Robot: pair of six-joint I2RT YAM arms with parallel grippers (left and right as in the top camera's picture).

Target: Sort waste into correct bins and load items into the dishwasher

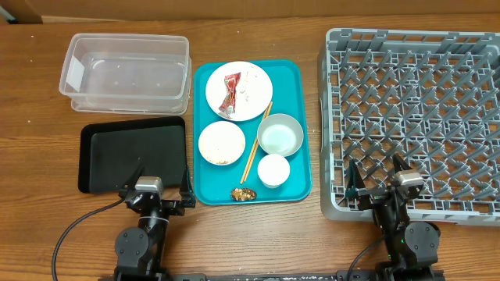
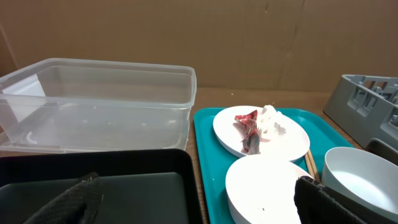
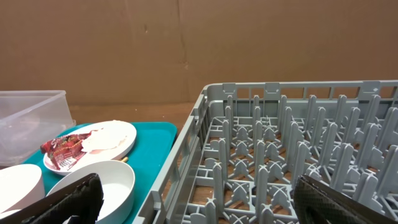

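Note:
On the teal tray a round white plate holds a crumpled red-and-white wrapper and crumpled white paper. Below it sit a white bowl, a pale bowl, a small white cup, wooden chopsticks and a brown food scrap. The clear tub and black tray lie to the left, both empty. At the right is the grey dish rack. My left gripper stands open at the black tray's near edge. My right gripper stands open over the rack's near-left corner.
The teal tray lies between the bins and the rack, with narrow strips of wooden table on either side. Brown cardboard walls off the back of the table. Cables trail from both grippers toward the front edge.

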